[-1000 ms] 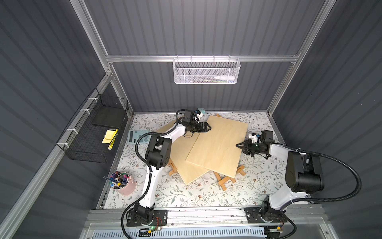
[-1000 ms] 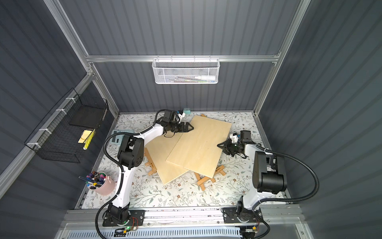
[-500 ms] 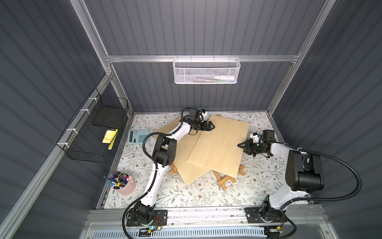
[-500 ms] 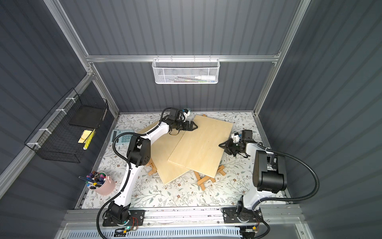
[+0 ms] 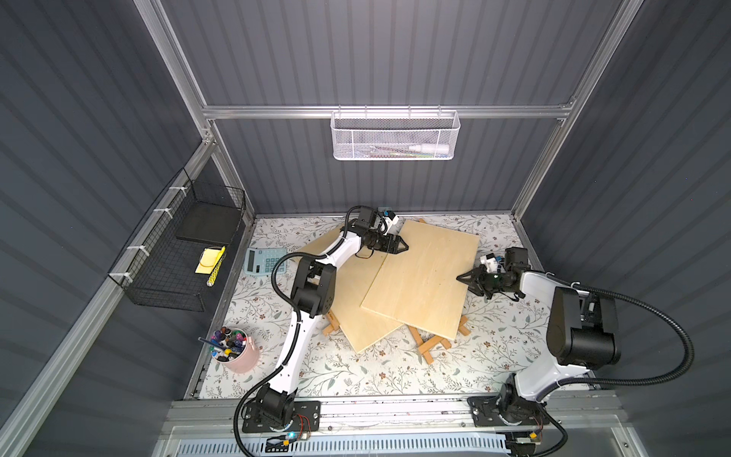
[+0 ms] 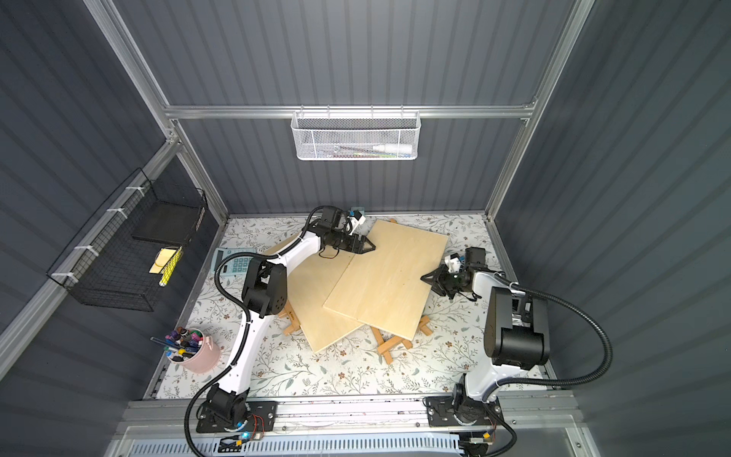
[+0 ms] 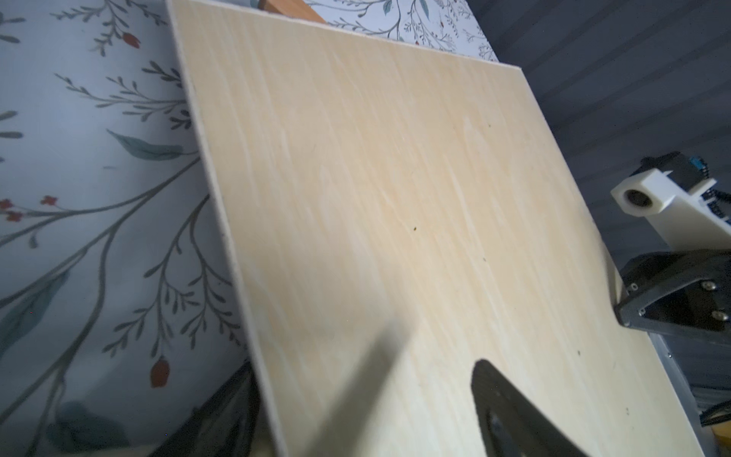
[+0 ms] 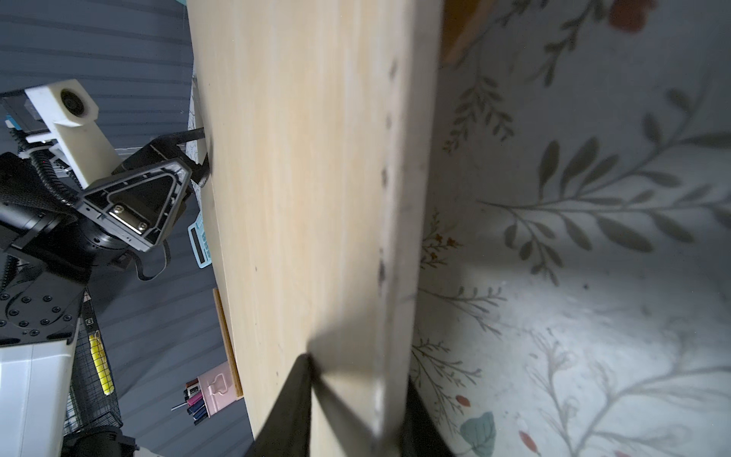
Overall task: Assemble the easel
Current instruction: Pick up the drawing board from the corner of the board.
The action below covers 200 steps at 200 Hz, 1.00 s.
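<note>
Right now the top board [image 5: 423,281] lies slanted over the bottom board [image 5: 354,296], near the middle of the flowery table [image 5: 356,376]. Brown easel legs [image 5: 431,345] poke out from under the boards on the near side.

The right gripper [image 5: 461,277] is at the top board's right edge. In its wrist view, its fingers [image 8: 294,407] sit one on each side of that edge and pinch the wood.

The left gripper [image 5: 402,248] is at the far left edge of the same board. In its wrist view, one finger [image 7: 498,399] is over the wood and the other is past the edge. The gap between them is wide, so it is not squeezing.

A blue calculator [image 5: 264,261] lies by the left wall. A pink cup [image 5: 239,354] of pens stands nearer the front.
</note>
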{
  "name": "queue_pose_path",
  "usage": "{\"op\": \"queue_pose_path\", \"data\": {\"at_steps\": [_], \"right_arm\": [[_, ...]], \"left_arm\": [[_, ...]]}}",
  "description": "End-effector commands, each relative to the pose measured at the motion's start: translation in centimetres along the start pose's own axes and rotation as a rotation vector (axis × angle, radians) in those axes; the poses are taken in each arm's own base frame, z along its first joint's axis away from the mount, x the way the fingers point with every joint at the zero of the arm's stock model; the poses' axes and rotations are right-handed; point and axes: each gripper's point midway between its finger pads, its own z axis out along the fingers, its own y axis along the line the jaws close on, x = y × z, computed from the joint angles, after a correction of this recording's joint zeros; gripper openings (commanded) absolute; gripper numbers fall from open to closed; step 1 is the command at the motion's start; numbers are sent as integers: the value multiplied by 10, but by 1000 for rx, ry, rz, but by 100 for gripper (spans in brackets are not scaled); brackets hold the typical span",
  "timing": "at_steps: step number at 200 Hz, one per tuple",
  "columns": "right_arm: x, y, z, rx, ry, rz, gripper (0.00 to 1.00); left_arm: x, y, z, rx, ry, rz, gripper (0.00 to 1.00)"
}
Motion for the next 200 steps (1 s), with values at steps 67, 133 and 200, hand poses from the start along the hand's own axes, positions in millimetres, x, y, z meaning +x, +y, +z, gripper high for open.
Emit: {"op": "queue_pose_path", "data": {"at_steps": [67,133,200], "right_arm": [[12,-74,-5,419,-28,32,0],[10,-58,2,404,-38,-31,0],[14,-91,-11,574,-61,19,24]], "left_arm": [[80,-113,8,342,280,-180,68],[84,-173,14,437,305,-142,67],[118,-125,39,152,380,-211,68]]}}
